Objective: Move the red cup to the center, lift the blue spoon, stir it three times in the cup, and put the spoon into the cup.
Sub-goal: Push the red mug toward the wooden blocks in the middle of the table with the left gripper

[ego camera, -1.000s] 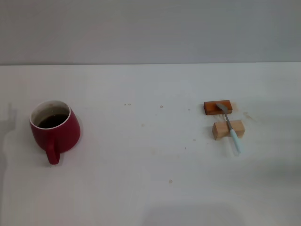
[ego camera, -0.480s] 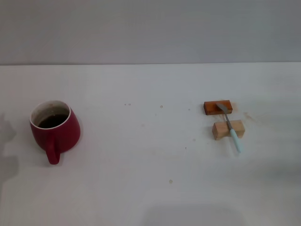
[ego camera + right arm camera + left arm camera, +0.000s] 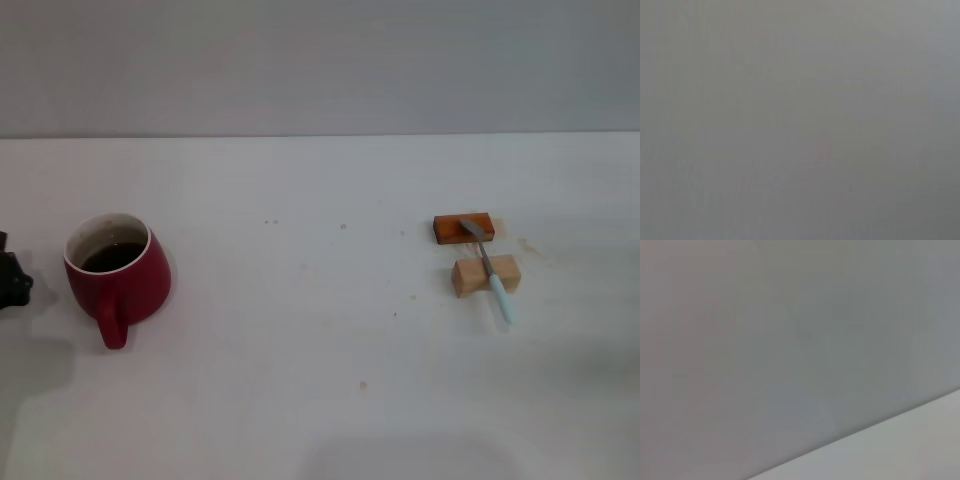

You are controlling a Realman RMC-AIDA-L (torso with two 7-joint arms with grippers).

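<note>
Red cup (image 3: 118,277) beside left gripper (image 3: 12,280)

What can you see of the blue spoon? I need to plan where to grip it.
The blue spoon is slim, with a grey metal-looking bowl and neck and a pale blue handle. It lies tilted across two small blocks: its bowl rests on the orange-brown block, its neck crosses the pale wooden block, and the handle end sticks out toward the robot. Nothing grips it.

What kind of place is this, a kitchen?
Probably a test bench, not a kitchen: a bare white table against a plain grey wall, holding only a red cup, a blue spoon and two small blocks.
</note>
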